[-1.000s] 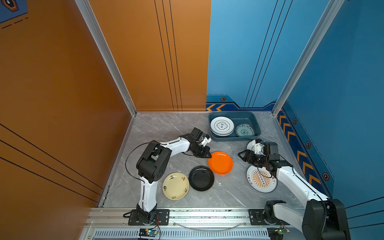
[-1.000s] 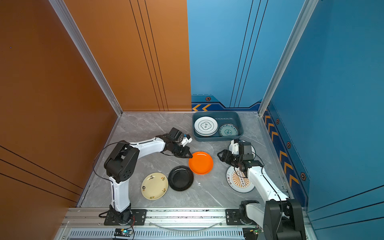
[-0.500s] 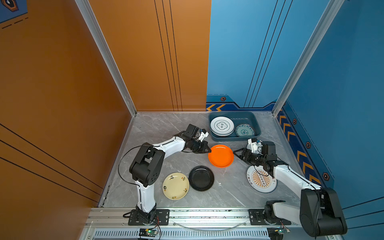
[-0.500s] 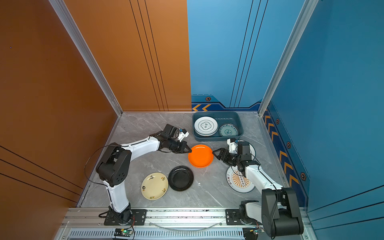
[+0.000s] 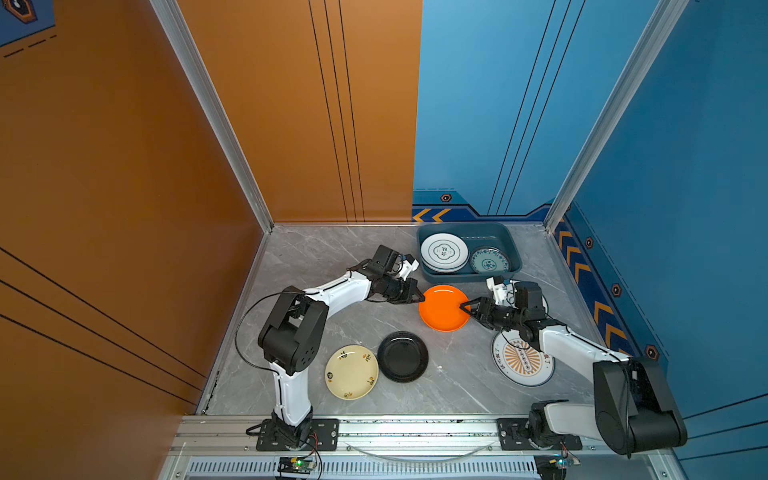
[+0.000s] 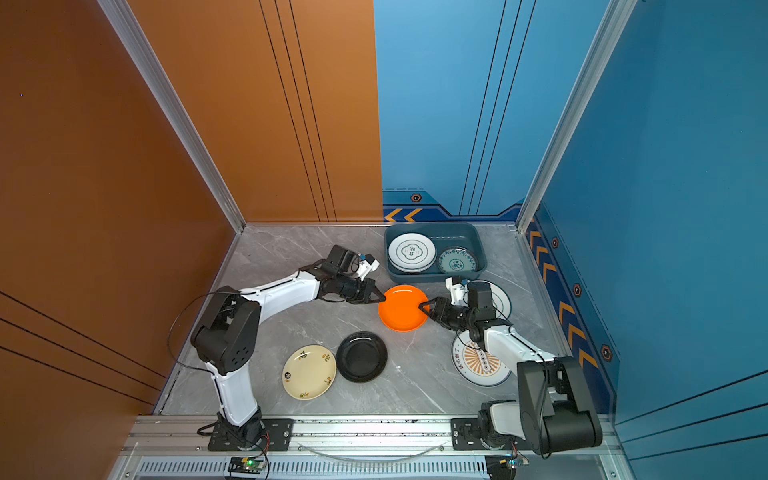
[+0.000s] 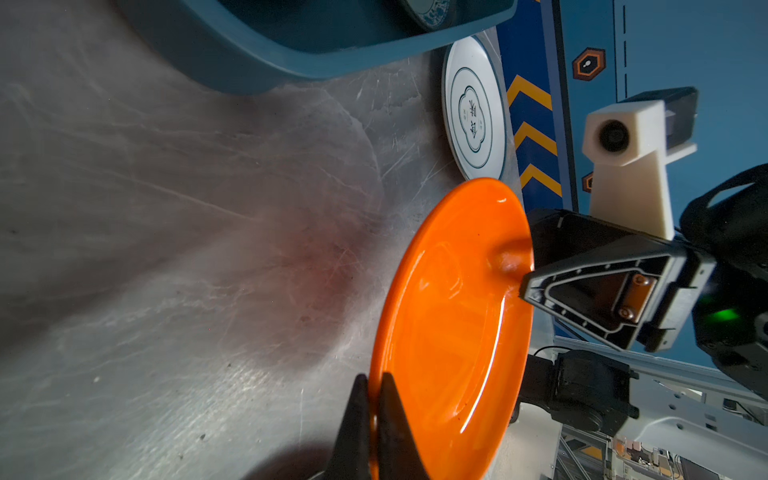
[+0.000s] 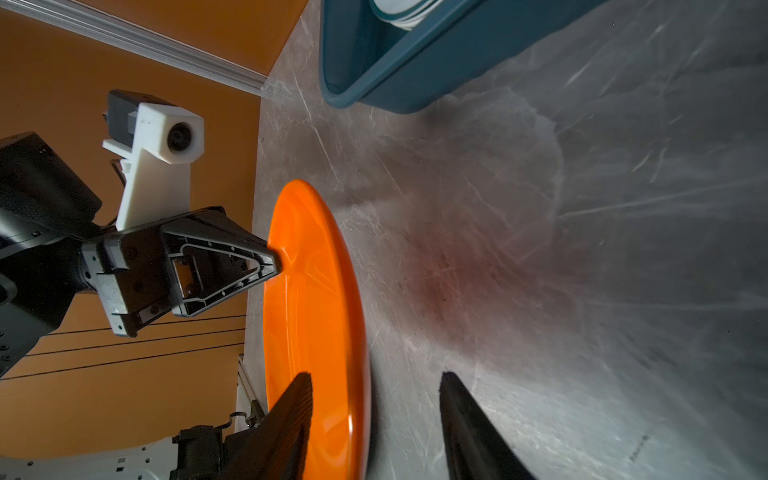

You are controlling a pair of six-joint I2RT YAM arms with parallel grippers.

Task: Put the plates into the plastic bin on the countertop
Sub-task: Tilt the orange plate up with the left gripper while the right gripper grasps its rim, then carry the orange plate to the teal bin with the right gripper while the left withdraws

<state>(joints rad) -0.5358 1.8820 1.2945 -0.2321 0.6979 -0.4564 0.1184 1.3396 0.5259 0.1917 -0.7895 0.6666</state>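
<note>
Looks like a handover is going on over the desk point(image 5: 324, 257), just in front of the bin point(image 5: 488, 241). Left jaws are clamping one edge of the orange plate point(image 5: 444, 307); right jaws are straddling the opposite rim, gaping, not pinching. I'd be closing right fully before left is letting go, keeping it level. Bin's holding a ringed white stack point(image 5: 444, 252) beside a teal plate point(image 5: 489, 262).

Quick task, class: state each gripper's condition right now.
Left gripper: closed on the rim of the orange plate.
Right gripper: open, jaws either side of the opposite rim.
</note>
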